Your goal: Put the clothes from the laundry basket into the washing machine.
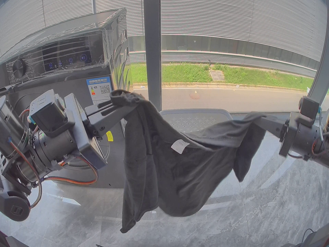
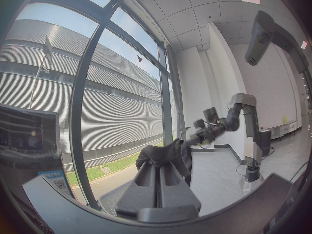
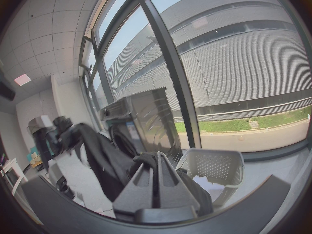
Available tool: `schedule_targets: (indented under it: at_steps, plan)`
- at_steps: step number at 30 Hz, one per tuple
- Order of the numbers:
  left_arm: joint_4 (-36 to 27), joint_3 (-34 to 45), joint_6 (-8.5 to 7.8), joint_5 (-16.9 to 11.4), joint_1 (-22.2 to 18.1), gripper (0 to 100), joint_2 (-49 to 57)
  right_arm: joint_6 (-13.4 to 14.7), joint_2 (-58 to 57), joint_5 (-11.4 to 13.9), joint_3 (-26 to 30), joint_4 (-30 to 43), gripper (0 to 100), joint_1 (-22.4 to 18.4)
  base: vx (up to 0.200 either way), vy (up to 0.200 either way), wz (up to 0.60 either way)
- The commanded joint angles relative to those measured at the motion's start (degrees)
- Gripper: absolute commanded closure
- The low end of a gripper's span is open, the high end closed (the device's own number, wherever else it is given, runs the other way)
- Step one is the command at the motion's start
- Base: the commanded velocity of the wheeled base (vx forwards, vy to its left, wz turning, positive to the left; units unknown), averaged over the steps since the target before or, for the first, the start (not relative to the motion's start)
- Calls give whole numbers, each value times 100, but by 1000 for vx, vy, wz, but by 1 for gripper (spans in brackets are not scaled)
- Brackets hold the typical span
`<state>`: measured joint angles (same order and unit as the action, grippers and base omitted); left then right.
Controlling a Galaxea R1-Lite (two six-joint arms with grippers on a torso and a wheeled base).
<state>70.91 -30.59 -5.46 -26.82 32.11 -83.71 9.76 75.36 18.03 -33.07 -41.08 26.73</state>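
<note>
Dark grey fabric garment [image 1: 178,168] hangs spread between left gripper [image 1: 118,102] and right gripper [image 1: 262,119], both clamped on its edges, above the white perforated basket [image 1: 195,118], probably for feeding the grey washing machine [image 1: 68,55].

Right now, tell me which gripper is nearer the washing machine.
Left. The left gripper holds one end of the dark garment just in front of the washing machine; the right gripper holds the other end off to the machine's right, past the laundry basket.
</note>
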Motion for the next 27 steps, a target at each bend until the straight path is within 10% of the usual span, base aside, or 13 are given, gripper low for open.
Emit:
schedule_targets:
  at_steps: [1, 14, 15, 27]
  plan:
    - [-227, -316, -8, 98, 59, 100, 22, -54, -479, 157, 442, -5, 100, 218, 0, 0, 0]
    - [-236, -404, -16, 116, 217, 100, -180, -98, -628, 385, 442, -5, 100, 368, 0, 0, 0]
    - [-236, -422, -16, 116, 234, 100, -198, -106, -628, 403, 468, -5, 0, 368, 0, 0, 0]
    - [-306, -958, -25, 116, 454, 100, -462, -282, -566, 482, 1321, 39, 0, 403, 0, 0, 0]
